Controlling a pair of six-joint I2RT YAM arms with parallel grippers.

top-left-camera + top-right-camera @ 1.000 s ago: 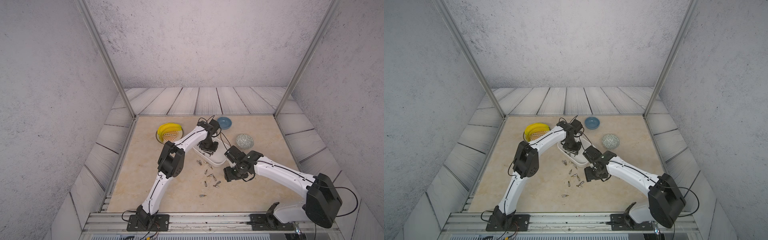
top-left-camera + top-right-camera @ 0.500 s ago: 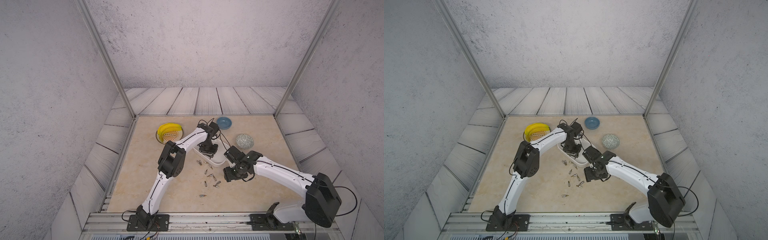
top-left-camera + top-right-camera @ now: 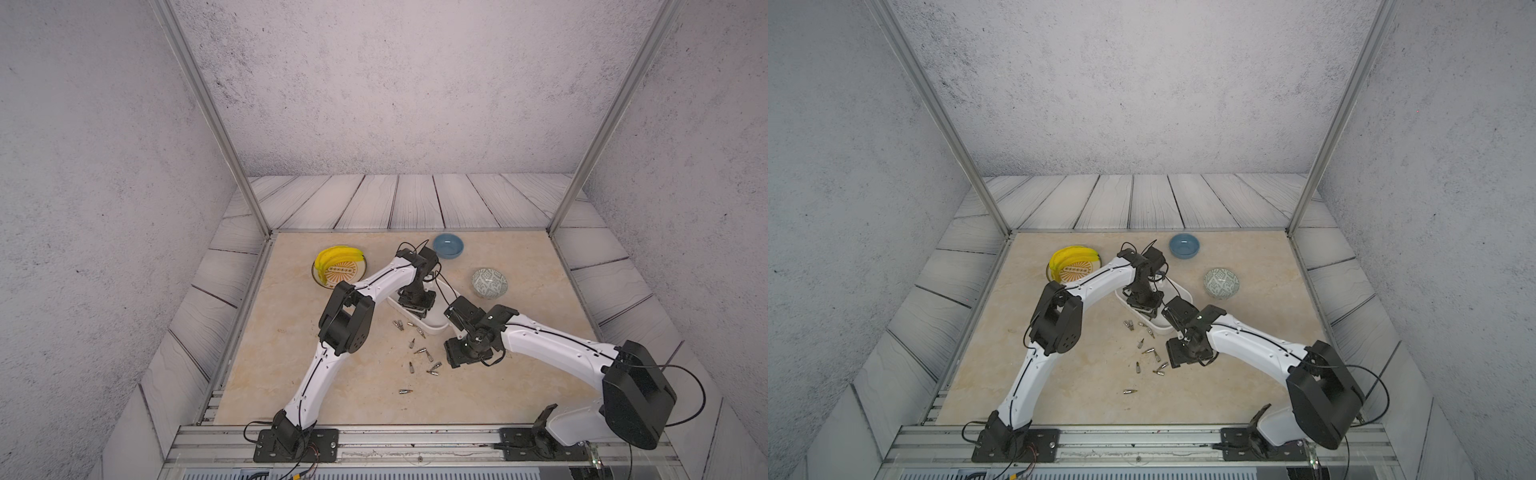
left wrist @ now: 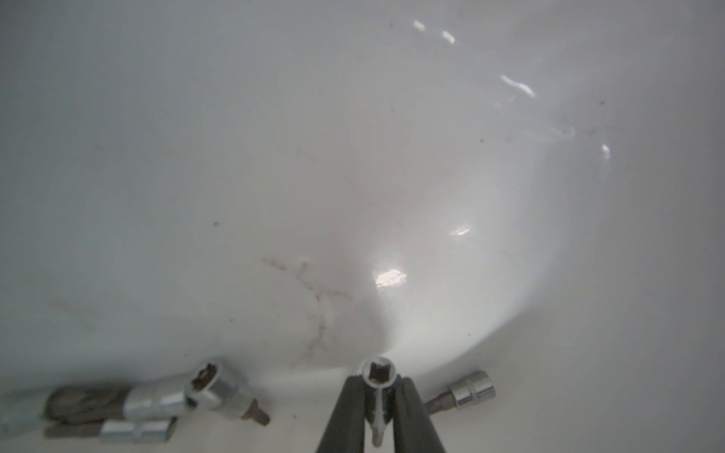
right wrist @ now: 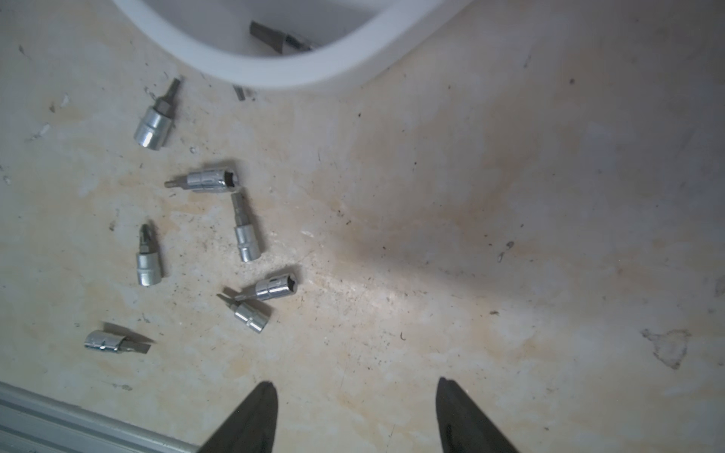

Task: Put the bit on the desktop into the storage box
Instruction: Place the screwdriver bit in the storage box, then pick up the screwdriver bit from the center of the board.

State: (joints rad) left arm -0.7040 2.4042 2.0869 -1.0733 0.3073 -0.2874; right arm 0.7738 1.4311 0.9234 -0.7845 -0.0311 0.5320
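Observation:
The white storage box sits mid-desktop. My left gripper reaches down inside it. In the left wrist view this gripper is shut on a small chrome socket bit, just above the box floor. Five more bits lie on that floor. Several bits are scattered on the desktop in front of the box. My right gripper hovers open over bare desktop, to the right of them, holding nothing.
A yellow plate with a banana is at the back left, a blue bowl behind the box, and a grey-green patterned bowl to its right. An aluminium rail runs along the front edge.
My left gripper has shifted slightly inside the box with the bit still between its jaws. The right arm has stayed almost still.

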